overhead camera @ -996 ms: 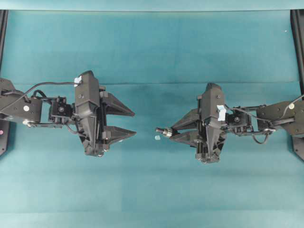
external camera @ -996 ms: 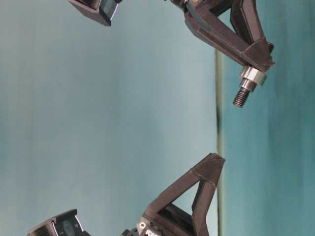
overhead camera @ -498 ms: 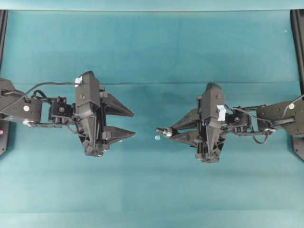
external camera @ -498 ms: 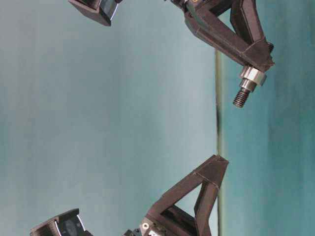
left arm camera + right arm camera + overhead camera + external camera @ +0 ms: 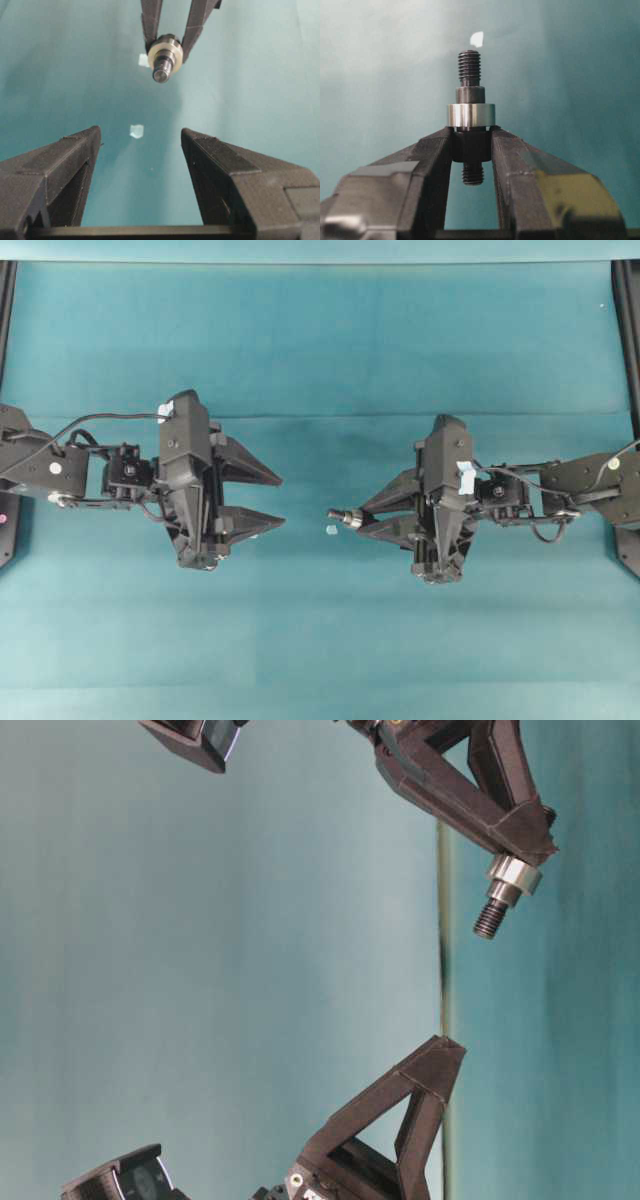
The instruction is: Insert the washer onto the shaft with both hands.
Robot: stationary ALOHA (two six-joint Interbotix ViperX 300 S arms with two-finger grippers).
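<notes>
Looks basically done: the washer (image 5: 470, 114) already sits on the shaft (image 5: 470, 95), which the right pincer (image 5: 471, 146) pinches above the teal worktop (image 5: 330, 340). The left pincer (image 5: 140, 150) hangs wide apart, empty, facing it. Nothing obvious left.

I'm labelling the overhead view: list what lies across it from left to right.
Left tool → small pale speck on the cloth → washer on the shaft → right tool, shut on the shaft.
</notes>
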